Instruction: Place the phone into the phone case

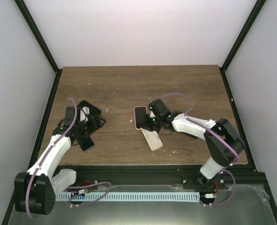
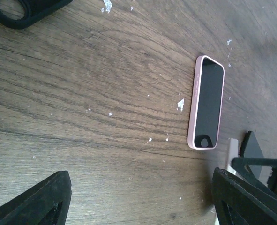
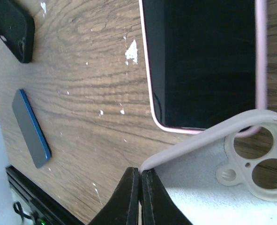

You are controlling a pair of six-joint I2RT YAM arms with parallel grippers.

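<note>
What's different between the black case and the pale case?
The black case is dark and lies at the left of the table; the pale case is off-white and is held tilted mid-table. The black case has bare wood around it; the pale case's rim overlaps the pink case. Only the black case rests flat on the wooden table.

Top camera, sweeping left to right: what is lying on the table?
Blue phone → pink-rimmed black item. The black case sits over the same stretch as the blue phone, so I leave it unplaced.
</note>
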